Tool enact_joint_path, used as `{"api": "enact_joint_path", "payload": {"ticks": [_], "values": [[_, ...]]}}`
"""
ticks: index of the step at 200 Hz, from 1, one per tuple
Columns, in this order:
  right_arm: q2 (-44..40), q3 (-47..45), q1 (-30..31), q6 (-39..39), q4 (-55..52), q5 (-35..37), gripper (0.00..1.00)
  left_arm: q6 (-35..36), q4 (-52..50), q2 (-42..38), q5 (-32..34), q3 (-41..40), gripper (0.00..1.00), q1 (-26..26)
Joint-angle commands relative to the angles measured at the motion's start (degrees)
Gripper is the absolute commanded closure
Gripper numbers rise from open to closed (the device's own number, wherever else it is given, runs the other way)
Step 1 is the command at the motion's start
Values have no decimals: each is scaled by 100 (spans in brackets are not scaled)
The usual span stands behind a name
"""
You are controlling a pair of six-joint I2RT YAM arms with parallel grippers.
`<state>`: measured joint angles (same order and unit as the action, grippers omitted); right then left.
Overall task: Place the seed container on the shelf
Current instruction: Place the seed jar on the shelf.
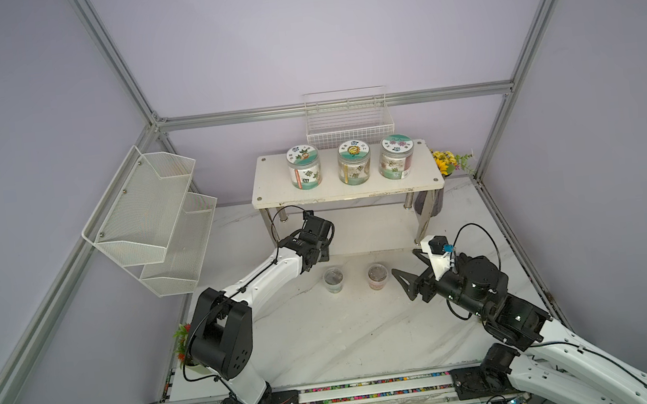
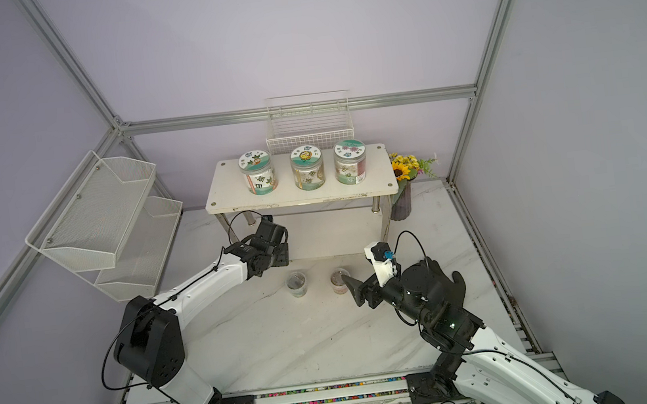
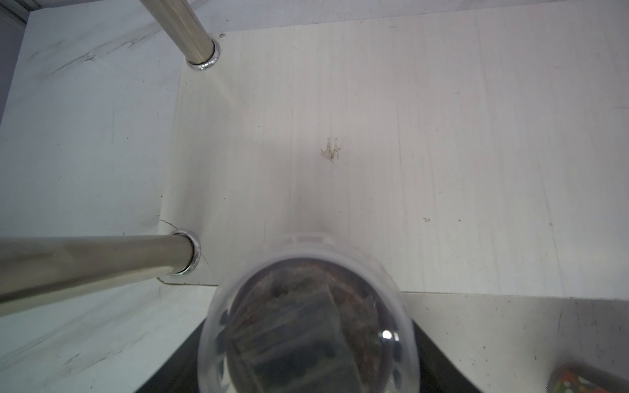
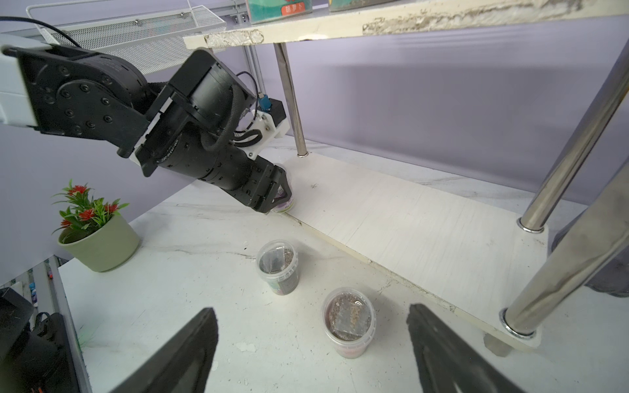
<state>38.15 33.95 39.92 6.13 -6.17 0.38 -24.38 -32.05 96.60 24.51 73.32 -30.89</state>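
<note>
Black jaws of the left gripper (image 4: 277,197) are clamped on the seed container (image 3: 308,320), a clear plastic tub with dark contents under a see-through lid. The tub is tilted at the front edge of the shelf's (image 4: 425,231) lower board, near its left end; whether it touches the board cannot be told. A shiny metal leg (image 3: 102,262) stands just beside the tub, and a second leg (image 3: 190,30) stands further back at the same end. The top board hangs over the arm.

On the marble table (image 4: 190,272) in front of the shelf stand two more tubs (image 4: 278,265) (image 4: 349,321), apart from each other. The right gripper (image 1: 403,261) hovers near the second one, jaws spread wide and holding nothing.

Three jars (image 1: 304,168) (image 1: 355,164) (image 1: 397,157) line the top board, with flower pictures on their lids and Chinese writing on their sides. One orange tag (image 4: 294,8) reads 胡萝卜; the rest is too small to read.

Around the edges are a mesh rack (image 1: 149,218), a wire basket (image 1: 349,125), a potted plant (image 4: 98,238) and a sunflower vase (image 2: 403,185).
</note>
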Motion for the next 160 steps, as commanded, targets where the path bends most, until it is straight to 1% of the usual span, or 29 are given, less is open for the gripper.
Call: {"api": "enact_joint_path", "payload": {"ticks": [1, 112, 160], "values": [[7, 164, 20, -18, -38, -7, 10, 65, 235, 90, 99, 232, 44, -13], [34, 140, 20, -21, -24, -3, 9, 67, 327, 467, -119, 556, 42, 103], [43, 130, 24, -22, -29, 17, 9, 112, 261, 631, -234, 728, 38, 188]]}}
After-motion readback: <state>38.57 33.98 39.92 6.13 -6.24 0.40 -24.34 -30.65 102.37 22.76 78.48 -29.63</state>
